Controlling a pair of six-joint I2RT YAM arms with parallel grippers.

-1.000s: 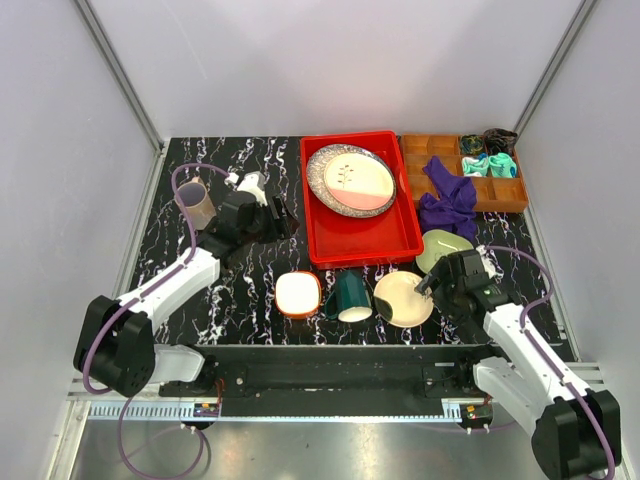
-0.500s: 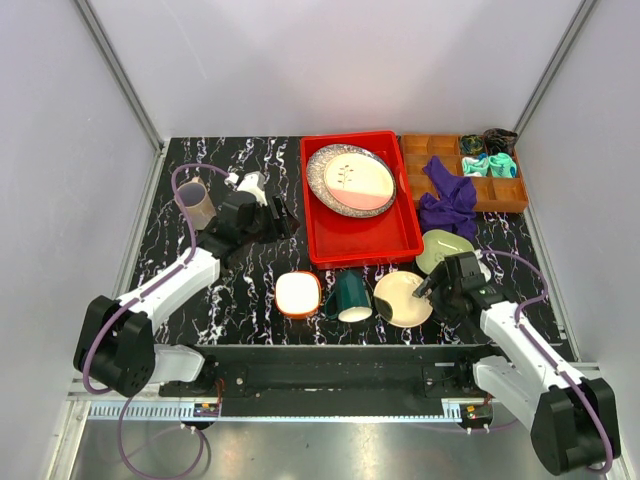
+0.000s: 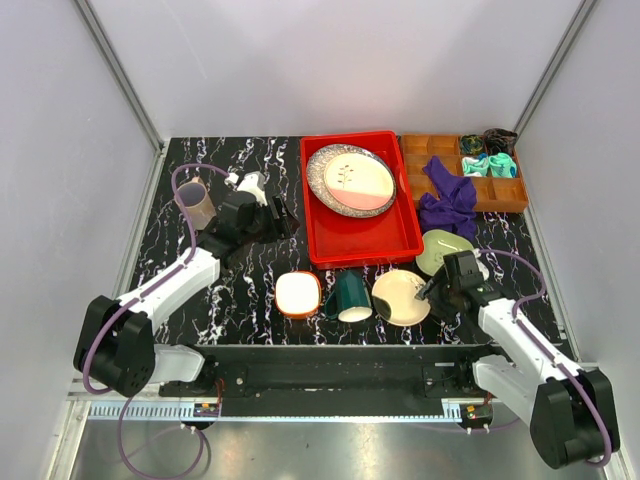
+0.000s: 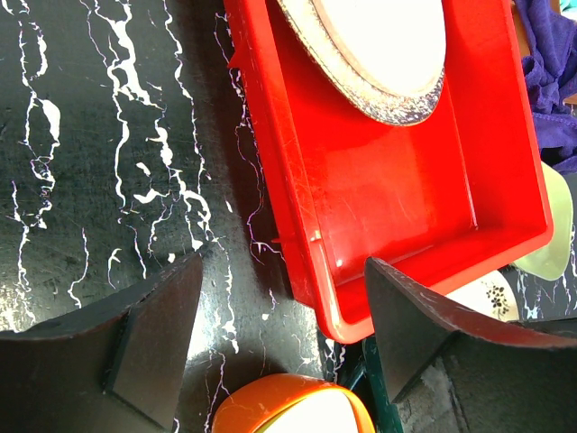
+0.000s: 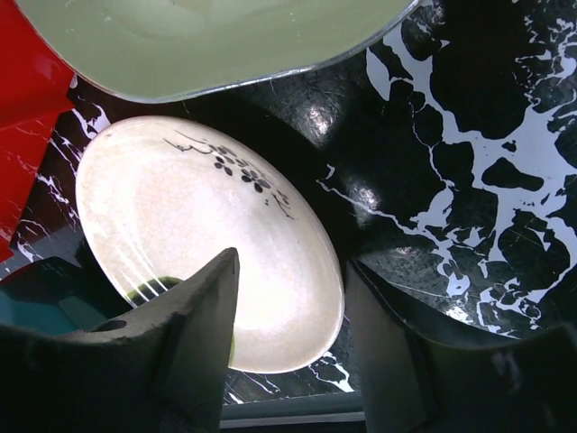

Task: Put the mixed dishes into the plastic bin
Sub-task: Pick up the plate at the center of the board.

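The red plastic bin holds the speckled grey plate with the pink-cream plate on it. In front of the bin lie the orange-white bowl, the dark green mug, the pale yellow plate and the light green bowl. The mauve cup stands far left. My right gripper is open; in the right wrist view its jaws straddle the yellow plate's right rim. My left gripper is open and empty beside the bin's near left corner.
A brown compartmented tray with purple and teal cloths sits at the back right. The table's front edge runs just below the yellow plate. The mug lies close to the plate's left side.
My right gripper has edged left onto the yellow plate's rim, and the plate has shifted slightly left. The left arm has not moved.
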